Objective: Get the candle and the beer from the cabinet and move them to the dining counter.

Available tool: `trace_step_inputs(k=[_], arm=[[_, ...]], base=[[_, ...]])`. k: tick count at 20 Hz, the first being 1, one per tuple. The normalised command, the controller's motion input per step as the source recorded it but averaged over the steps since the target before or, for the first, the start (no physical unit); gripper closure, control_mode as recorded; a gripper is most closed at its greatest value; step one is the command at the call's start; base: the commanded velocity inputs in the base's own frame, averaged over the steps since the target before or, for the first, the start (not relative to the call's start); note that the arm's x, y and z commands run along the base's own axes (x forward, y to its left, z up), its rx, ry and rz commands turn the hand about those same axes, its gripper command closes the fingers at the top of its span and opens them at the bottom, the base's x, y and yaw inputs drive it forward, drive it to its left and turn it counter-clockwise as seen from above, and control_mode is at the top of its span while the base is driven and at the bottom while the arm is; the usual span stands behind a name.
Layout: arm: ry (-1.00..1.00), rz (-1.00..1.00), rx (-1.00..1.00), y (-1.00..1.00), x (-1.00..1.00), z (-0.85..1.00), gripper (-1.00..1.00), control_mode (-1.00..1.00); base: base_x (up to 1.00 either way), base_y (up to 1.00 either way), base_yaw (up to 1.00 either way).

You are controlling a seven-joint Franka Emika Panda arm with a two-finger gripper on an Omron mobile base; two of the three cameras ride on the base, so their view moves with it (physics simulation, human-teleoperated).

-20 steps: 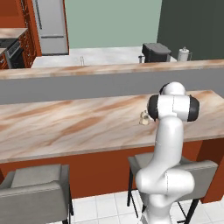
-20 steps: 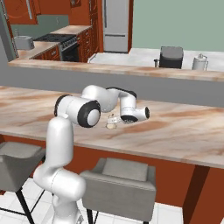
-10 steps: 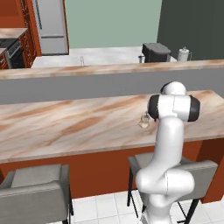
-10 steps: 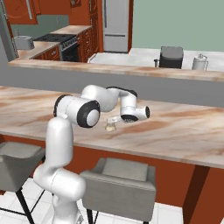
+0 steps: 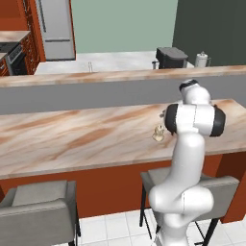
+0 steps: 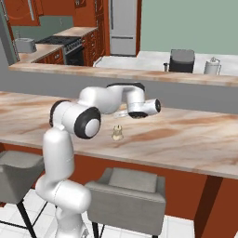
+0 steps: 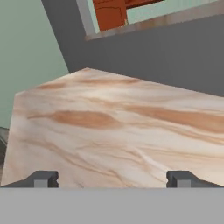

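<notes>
Here, in the left base view, the candle stands upright on the dining counter, just beside the arm's elbow, which hides the hand. In the right base view the hand hovers just above and behind it. In the hand view the fingers stand wide apart over bare worktop; the beer I cannot find.
</notes>
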Motion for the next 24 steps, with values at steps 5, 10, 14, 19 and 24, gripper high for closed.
trace_step_inputs(k=[5,10,14,19,24], arm=[[0.0,-0.14,-0.07,0.02,-0.01,0.94,-1.0,-1.0],[0.02,-0.28,-0.11,0.02,-0.32,0.81,-1.0,-1.0],[0.03,-0.39,-0.11,0.0,-0.8,0.6,-1.0,-1.0],[0.02,-0.42,-0.12,0.16,-0.85,0.5,-1.0,-1.0],[0.03,-0.39,-0.1,0.29,-0.68,0.49,-1.0,-1.0]], base=[[0.0,0.0,0.0],[0.0,0.0,0.0],[0.0,0.0,0.0],[0.0,0.0,0.0],[0.0,0.0,0.0]])
